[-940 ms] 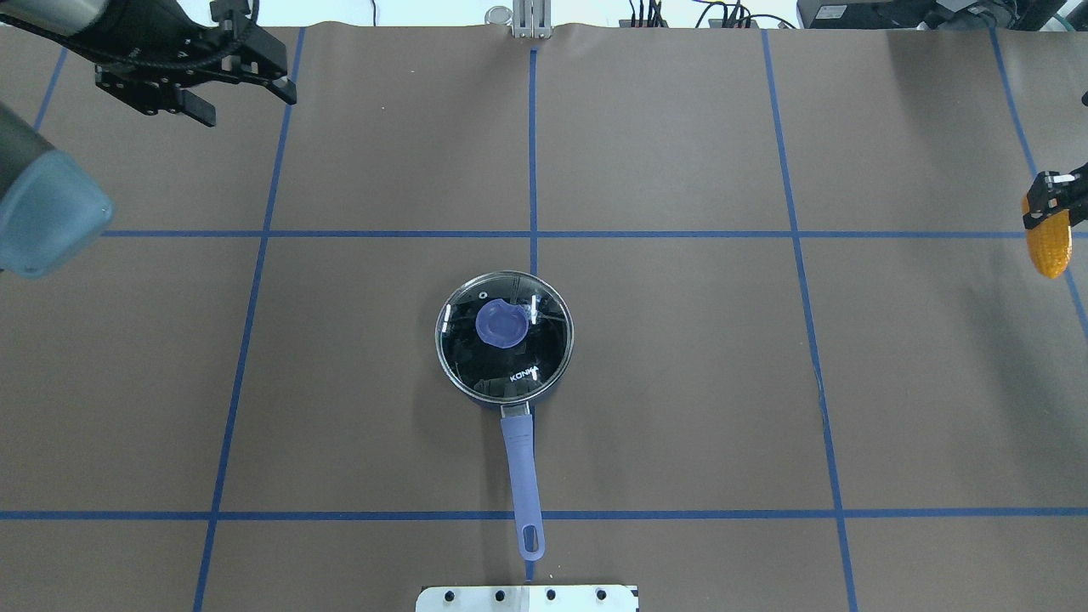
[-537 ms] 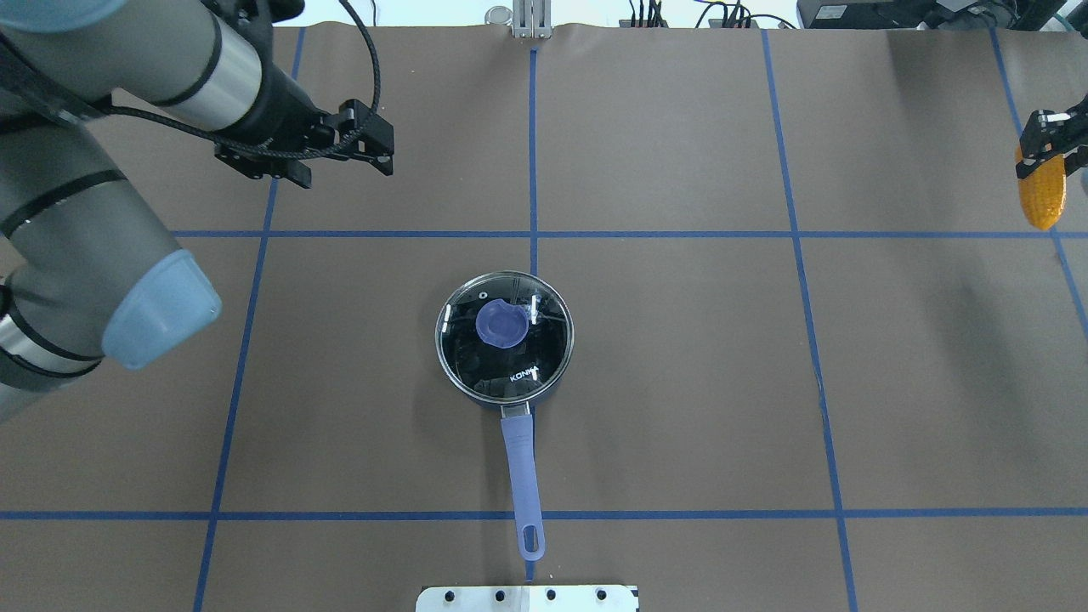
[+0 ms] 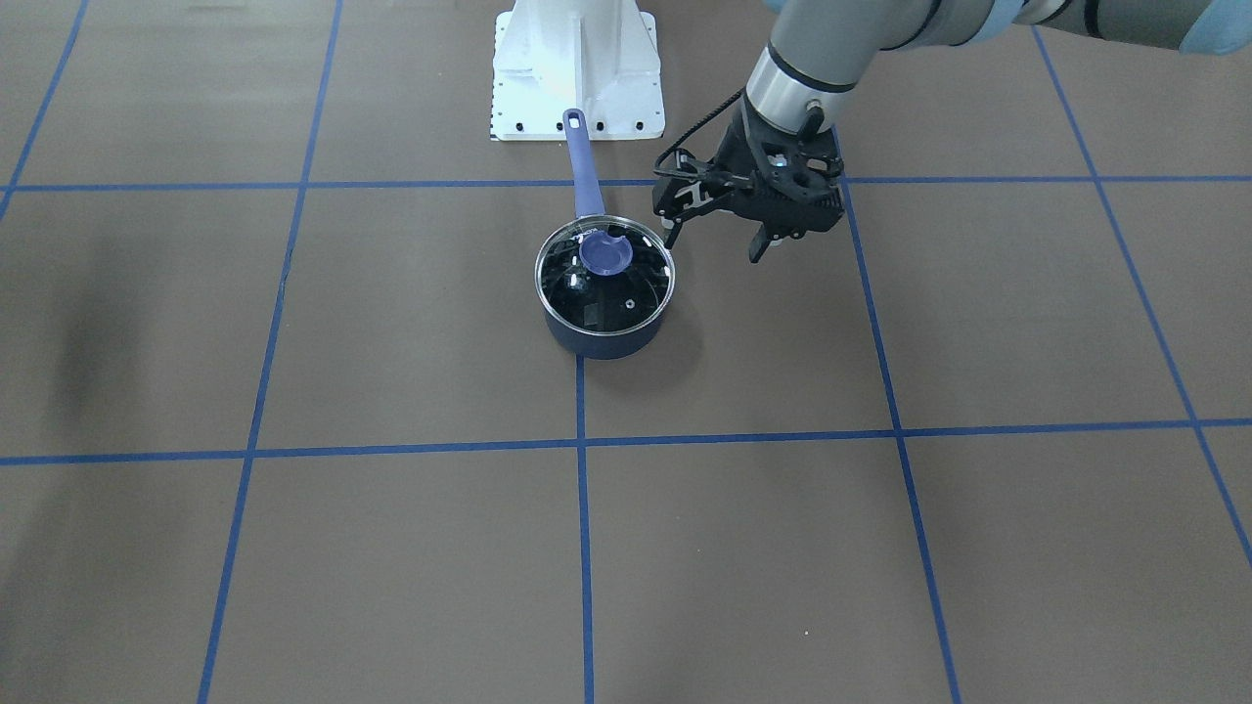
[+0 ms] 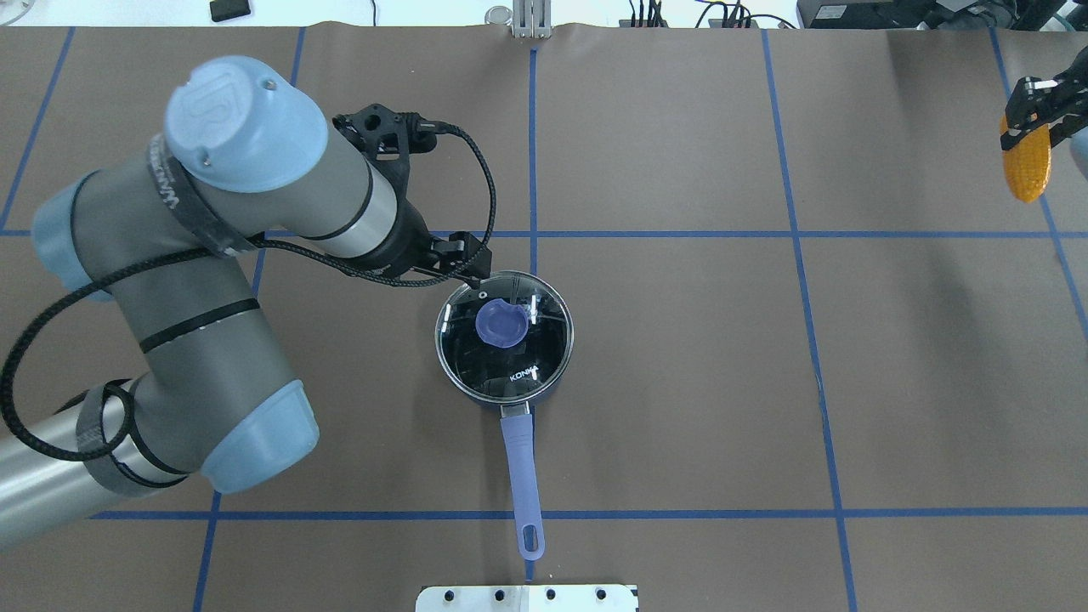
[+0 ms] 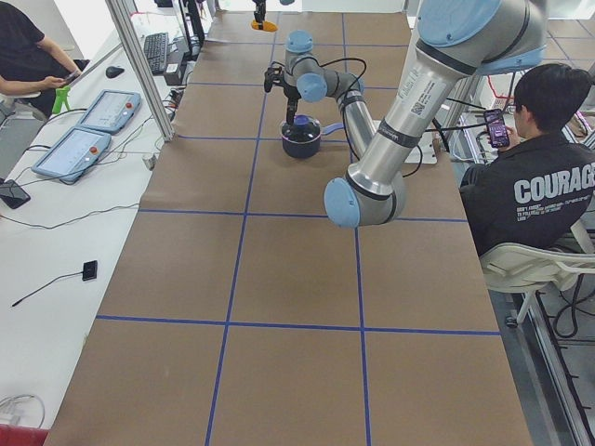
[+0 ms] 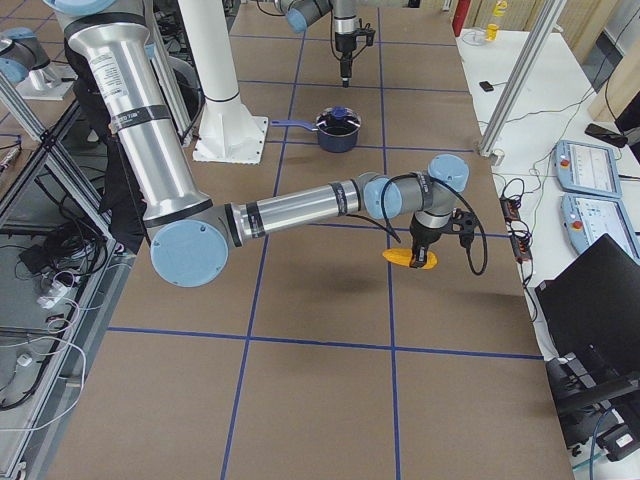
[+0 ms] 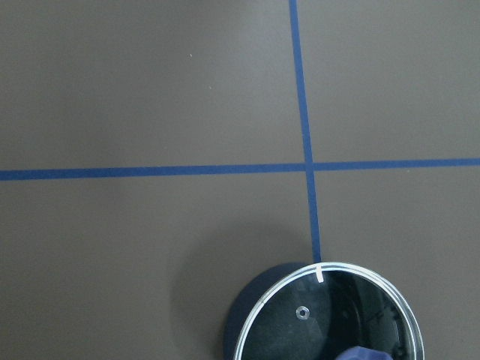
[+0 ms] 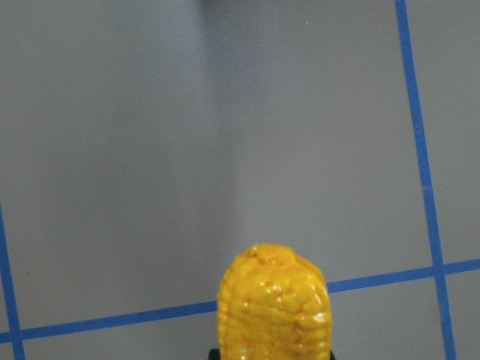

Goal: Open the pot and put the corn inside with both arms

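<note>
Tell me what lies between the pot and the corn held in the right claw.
Nothing: in the overhead view only bare brown table, crossed by two blue tape lines, separates the pot from the corn.

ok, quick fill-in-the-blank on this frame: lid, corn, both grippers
1. The glass lid sits ___ the pot, so the pot is closed.
2. The right gripper, out at the table's edge, is shut on the ___.
3. The left gripper hovers beside the pot's rim, holding nothing, with its jaws ___.

Missing words: on; corn; open.
</note>
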### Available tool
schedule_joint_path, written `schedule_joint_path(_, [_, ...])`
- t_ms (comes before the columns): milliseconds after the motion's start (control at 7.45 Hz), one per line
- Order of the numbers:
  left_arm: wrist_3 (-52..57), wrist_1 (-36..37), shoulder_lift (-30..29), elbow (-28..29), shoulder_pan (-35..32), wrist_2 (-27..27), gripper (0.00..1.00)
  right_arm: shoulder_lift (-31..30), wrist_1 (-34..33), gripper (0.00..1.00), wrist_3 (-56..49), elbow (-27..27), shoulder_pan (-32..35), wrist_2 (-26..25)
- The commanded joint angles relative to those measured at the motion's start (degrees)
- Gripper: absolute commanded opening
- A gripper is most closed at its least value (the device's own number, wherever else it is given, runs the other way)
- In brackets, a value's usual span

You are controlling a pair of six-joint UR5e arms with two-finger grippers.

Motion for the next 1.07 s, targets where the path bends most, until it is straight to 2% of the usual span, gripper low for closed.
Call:
schedule_joint_path(0, [1.44, 3.17, -3.07, 1.84, 3.8, 2.4, 0.97, 0.32, 0.03, 0.34, 0.0, -0.09, 0.11, 0.82])
schedule_joint_path(537, [3.11, 2.82, -6.59, 8.96, 4.16, 2.49, 0.97, 0.41, 0.12, 0.34, 0.09, -0.09, 0.11, 0.99])
schedule_joint_path(940, [3.11, 2.55, -8.0, 11.08, 6.01, 5.13, 0.97, 0.41, 0.38, 0.34, 0.09, -0.09, 0.2, 1.87])
